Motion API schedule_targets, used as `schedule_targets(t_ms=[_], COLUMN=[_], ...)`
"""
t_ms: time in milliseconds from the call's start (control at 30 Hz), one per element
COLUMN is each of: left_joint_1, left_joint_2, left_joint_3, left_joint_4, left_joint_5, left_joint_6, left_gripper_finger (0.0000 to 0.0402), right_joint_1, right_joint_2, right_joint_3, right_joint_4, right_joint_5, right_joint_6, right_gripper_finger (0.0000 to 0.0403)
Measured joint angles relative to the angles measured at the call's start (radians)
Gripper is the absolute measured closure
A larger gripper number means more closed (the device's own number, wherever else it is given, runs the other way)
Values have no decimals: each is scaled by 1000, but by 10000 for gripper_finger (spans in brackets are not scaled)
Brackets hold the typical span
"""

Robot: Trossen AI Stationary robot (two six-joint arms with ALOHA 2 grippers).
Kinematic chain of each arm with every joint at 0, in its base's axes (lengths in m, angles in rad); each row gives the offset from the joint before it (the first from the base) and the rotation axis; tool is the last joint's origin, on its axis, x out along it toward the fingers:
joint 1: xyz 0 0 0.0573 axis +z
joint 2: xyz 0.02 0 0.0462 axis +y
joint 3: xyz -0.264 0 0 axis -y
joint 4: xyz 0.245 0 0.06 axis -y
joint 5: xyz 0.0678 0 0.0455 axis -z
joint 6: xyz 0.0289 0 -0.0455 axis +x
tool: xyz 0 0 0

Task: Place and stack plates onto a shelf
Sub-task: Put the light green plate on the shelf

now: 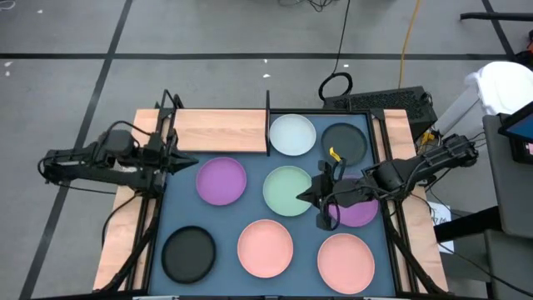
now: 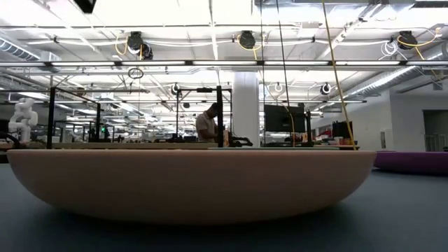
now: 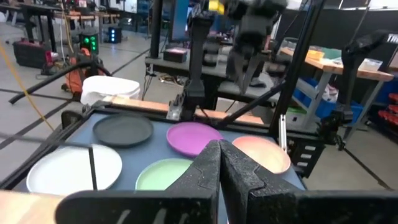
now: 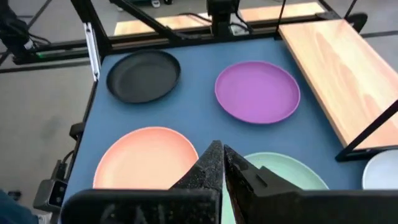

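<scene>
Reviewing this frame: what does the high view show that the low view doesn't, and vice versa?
Only the high view shows both shut grippers, left at the mat's left edge and right over the pale green plate, plus the wooden shelf, still bare, and all eight plates. Only the low view shows the room behind, with a person at a workstation. Both share a salmon pink plate and a purple plate.
</scene>
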Motion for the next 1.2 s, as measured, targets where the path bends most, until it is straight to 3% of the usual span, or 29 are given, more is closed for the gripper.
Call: schedule_targets(t_ms=[400,800,1033,1200], left_joint_1=[-64,-116,-114,-101], left_joint_2=[221,365,426,466], left_joint_3=[215,220,220,220], left_joint_4=[-165,-166,-165,-165], left_joint_5=[2,-20,-101,-146], left_joint_6=[-48,-238,-395,-477], left_gripper_finger=[394,394,394,394], right_joint_1=[0,-46,-217,-340], right_joint_2=[0,0,0,0], right_joint_3=[-70,-197,-212,-213], right_joint_4=[1,-23,-269,-381], right_joint_5=[-1,-12,-267,-344], right_joint_6=[44,384,694,689], right_gripper_finger=[403,403,403,403])
